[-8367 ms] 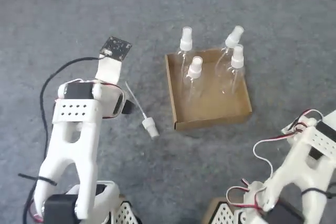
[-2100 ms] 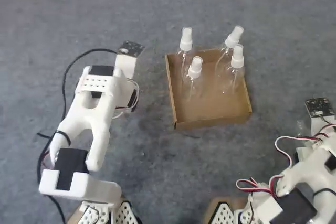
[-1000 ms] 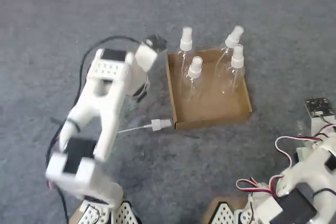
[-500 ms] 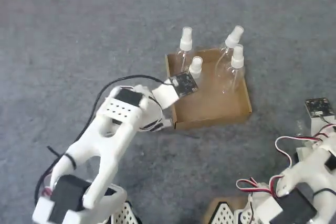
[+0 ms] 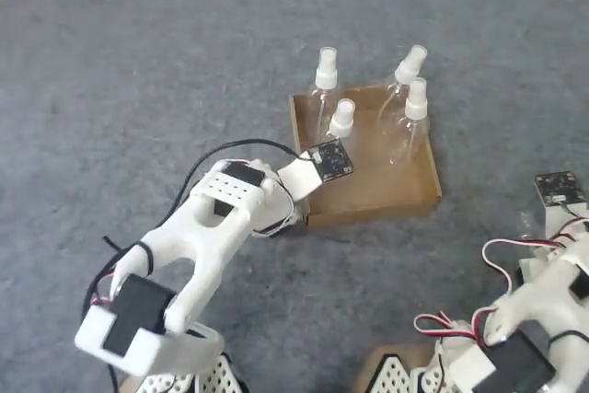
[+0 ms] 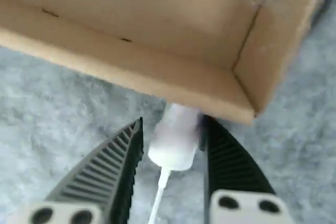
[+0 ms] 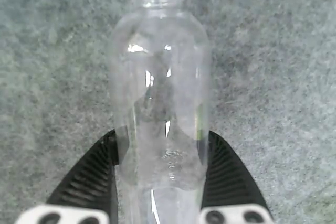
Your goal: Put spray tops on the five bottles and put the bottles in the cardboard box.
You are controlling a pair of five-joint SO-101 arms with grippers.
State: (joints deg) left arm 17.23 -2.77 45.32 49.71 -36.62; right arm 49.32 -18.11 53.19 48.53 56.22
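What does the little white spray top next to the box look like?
The spray top is a small white cap, plastic by its look, with a thin white tube at one end. It lies on its side on the grey carpet, its head against the outside wall of the cardboard box near a corner. The left pincer straddles it, open.
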